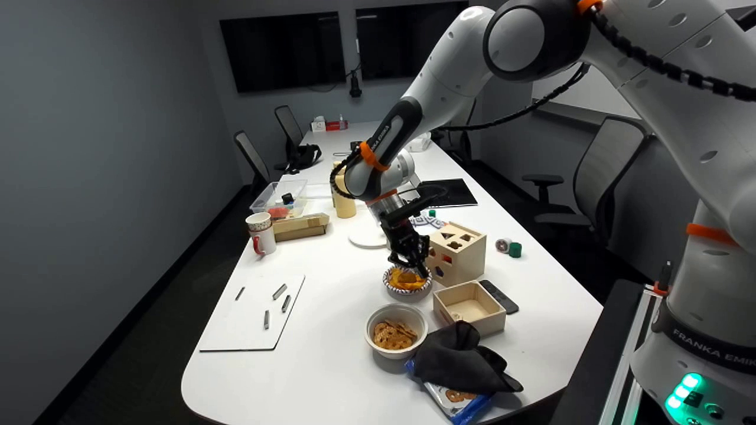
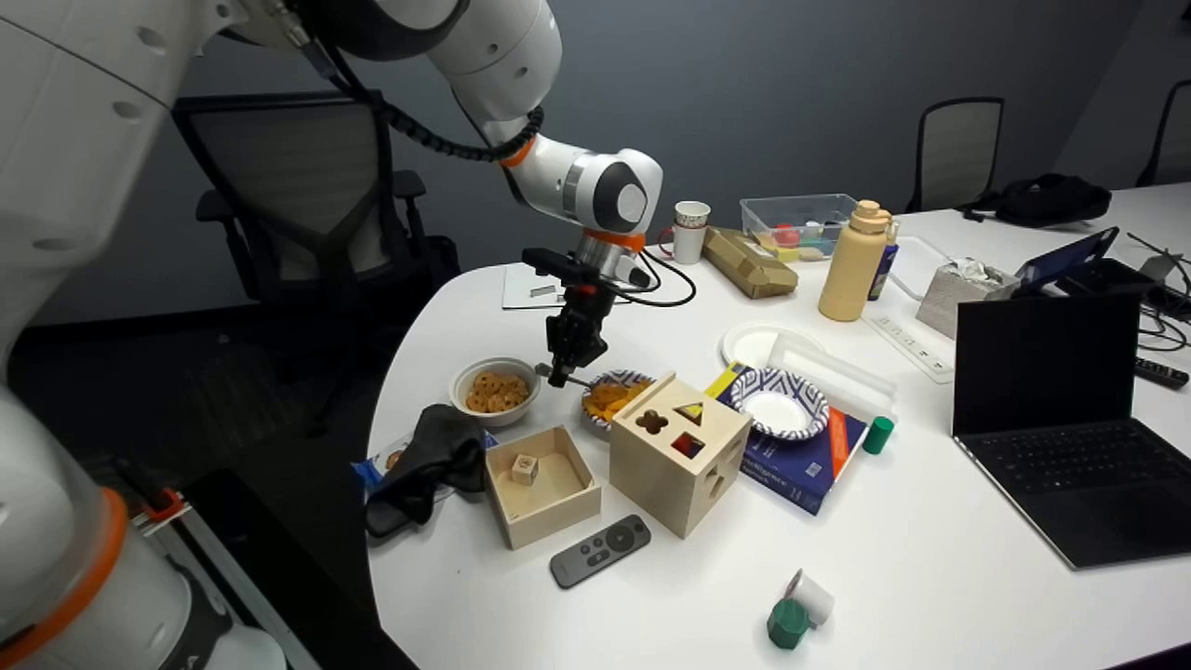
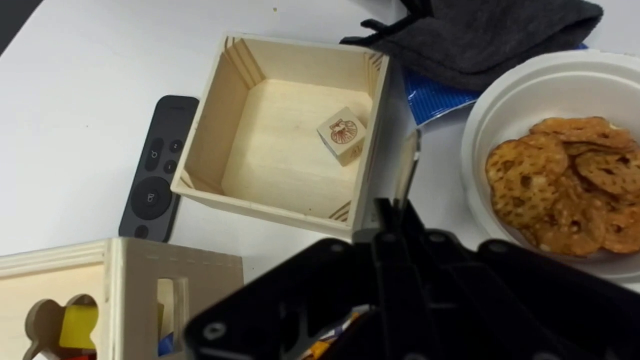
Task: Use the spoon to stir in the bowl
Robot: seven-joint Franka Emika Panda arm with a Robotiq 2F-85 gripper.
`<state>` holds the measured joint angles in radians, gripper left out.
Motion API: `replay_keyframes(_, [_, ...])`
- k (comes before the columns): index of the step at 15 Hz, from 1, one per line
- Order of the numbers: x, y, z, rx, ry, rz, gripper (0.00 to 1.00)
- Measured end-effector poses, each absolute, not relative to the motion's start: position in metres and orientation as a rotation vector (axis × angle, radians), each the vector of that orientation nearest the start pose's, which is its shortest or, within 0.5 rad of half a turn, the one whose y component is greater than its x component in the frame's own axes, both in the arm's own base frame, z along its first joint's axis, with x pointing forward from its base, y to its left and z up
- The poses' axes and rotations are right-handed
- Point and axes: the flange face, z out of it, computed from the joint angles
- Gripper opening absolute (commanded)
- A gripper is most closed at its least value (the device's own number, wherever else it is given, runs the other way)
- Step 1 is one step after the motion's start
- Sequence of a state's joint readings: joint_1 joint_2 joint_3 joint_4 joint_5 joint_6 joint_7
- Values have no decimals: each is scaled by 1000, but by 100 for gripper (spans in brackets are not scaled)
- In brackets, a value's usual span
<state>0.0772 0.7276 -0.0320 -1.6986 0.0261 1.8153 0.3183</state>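
Bowl sits close beside the wooden shape sorter. Gripper near bowl's rim, clamped on spoon pointing bowl-ward; can't tell if spoon's tip touches the orange pieces. Step: looks like start of stir. Next likely calls for tip down among the pieces, then small circles.

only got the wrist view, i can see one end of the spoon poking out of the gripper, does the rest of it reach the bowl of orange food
Observer: In an exterior view the spoon stretches from the gripper to the rim of the orange-food bowl; I can't tell how far in it goes.
Operator: and what's past the shape box, on the side away from the open box
Observer: A blue book with a patterned dish lying on it.
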Motion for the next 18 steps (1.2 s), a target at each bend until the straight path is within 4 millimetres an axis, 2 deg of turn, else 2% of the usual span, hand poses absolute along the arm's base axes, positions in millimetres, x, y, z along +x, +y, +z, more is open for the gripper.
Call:
replay_keyframes(6, [601,34,140,-3130,485,907,1])
replay_keyframes(12, [603,43,143,-3046,248,891,1])
replay_keyframes(15, [598,41,149,-3015,225,986,1])
replay_keyframes(18, [588,36,157,-2977,279,1165,1])
